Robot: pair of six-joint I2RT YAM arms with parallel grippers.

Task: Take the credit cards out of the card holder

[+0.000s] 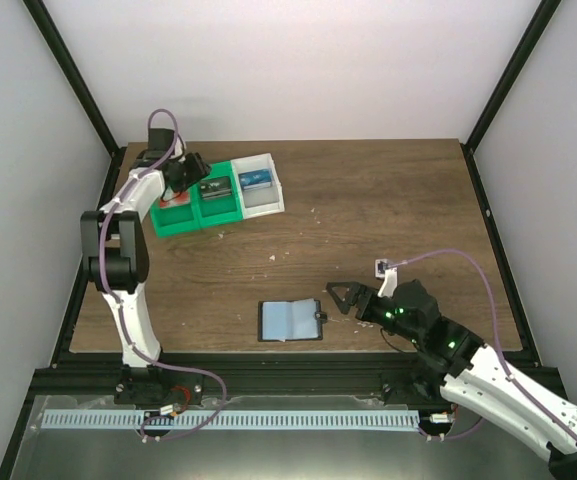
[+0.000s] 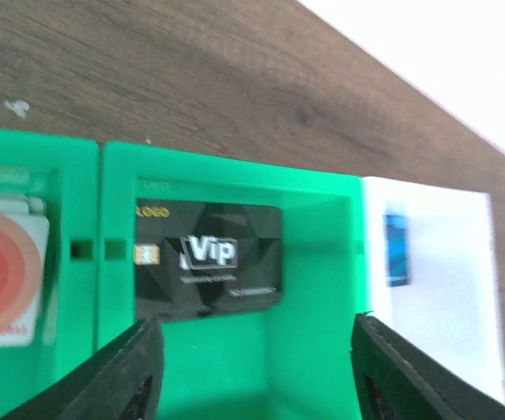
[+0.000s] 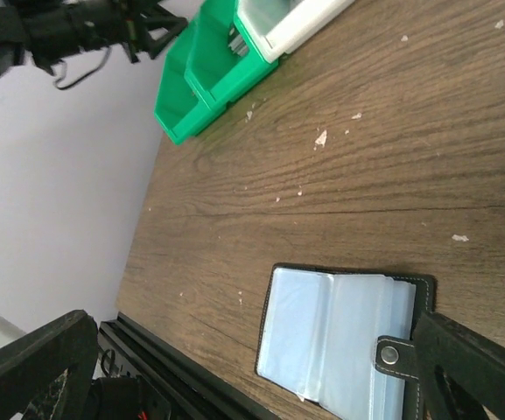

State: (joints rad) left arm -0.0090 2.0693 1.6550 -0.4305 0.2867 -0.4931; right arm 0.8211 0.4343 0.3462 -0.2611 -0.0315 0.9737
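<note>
The top external camera looks down over the whole table (image 1: 368, 200). The left wrist camera sits close above the tray (image 2: 234, 175); the right wrist camera sees that tray distantly.

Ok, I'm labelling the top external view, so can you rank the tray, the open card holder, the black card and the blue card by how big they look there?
Largest to smallest:
1. tray
2. card holder, lying open
3. black card and blue card: about equal here, too small to rank apart
</note>
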